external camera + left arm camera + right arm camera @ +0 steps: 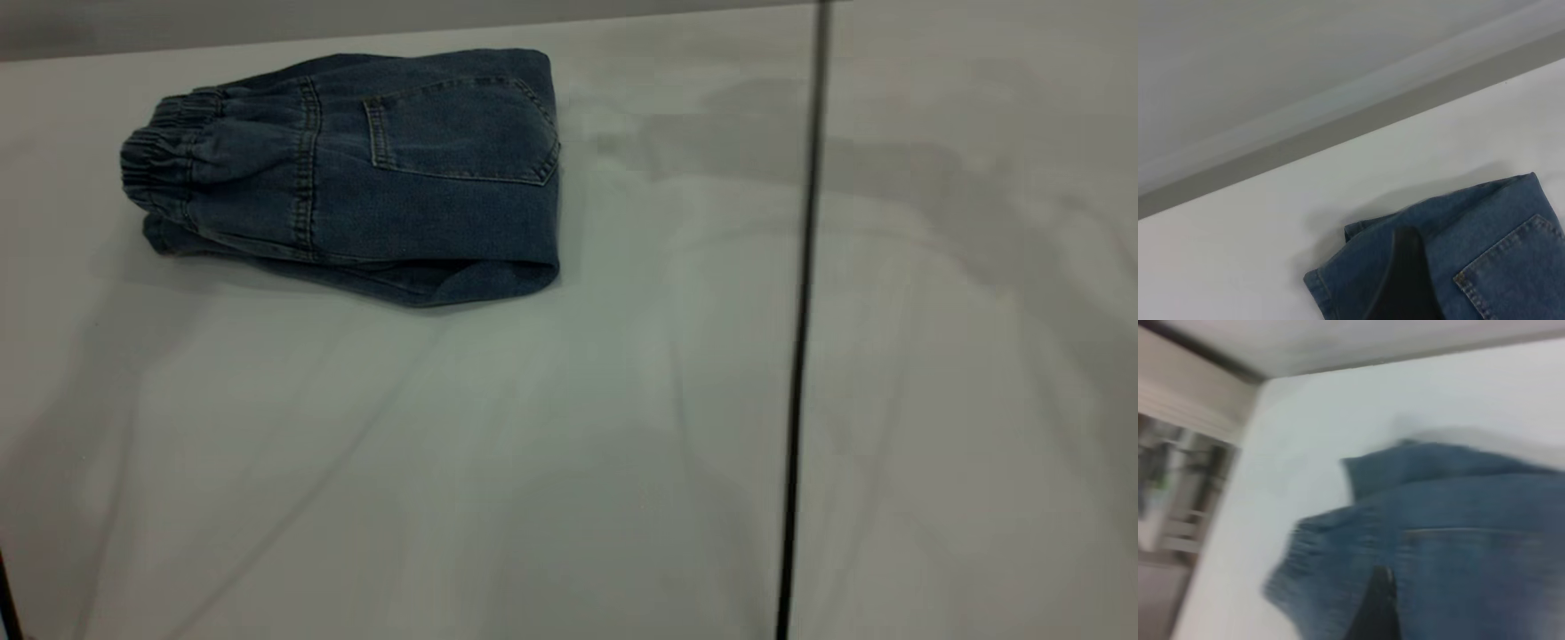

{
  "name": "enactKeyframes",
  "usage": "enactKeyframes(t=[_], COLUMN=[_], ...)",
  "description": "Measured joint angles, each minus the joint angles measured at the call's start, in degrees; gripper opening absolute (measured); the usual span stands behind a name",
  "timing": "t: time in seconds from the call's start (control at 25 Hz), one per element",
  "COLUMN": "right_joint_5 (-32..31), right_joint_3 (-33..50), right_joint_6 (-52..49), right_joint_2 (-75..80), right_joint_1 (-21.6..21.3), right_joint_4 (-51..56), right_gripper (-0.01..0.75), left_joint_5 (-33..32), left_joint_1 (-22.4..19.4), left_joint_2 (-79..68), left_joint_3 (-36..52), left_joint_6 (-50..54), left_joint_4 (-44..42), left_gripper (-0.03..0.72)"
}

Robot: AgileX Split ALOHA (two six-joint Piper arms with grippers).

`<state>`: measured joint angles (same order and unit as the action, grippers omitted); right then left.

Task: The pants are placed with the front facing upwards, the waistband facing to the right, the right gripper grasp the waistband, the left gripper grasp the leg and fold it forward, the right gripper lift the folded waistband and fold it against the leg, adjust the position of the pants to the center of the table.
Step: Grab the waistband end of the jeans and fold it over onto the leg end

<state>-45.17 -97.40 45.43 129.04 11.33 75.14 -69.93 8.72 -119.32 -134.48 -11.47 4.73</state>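
Note:
The pants (373, 178) lie folded into a compact bundle on the table (569, 427), at its far left in the exterior view. A back patch pocket (462, 129) faces up and the gathered waistband (164, 156) points left. Neither arm appears in the exterior view. In the left wrist view a dark part of the left gripper (1405, 287) hangs over the pants (1498, 240) beside the pocket, not visibly touching them. The right wrist view shows a dark part of the right gripper (1375, 613) above the pants (1458, 533), near the puckered waistband (1301, 573).
A thin black vertical line (800, 356) crosses the exterior view right of centre. The table's far edge (267, 40) runs just behind the pants. In the right wrist view a table corner (1261, 387) and the room beyond lie close to the bundle. Bare tabletop spreads in front and to the right.

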Motion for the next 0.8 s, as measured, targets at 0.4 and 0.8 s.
enactKeyframes(t=[0.4, 0.8], right_joint_5=[-18.6, -25.1], right_joint_3=[-17.0, -35.7], right_joint_6=[-27.2, -33.7], right_joint_2=[-6.4, -10.3], right_joint_1=[-3.9, -3.9], right_joint_4=[-44.2, -62.7], right_gripper=[0.587, 0.587], left_joint_5=[-0.1, 0.1], left_joint_1=[0.0, 0.0], left_joint_2=[0.0, -1.0], left_joint_3=[0.1, 4.9], left_joint_6=[0.0, -0.5], left_joint_4=[0.0, -0.2], left_gripper=[0.517, 0.517])
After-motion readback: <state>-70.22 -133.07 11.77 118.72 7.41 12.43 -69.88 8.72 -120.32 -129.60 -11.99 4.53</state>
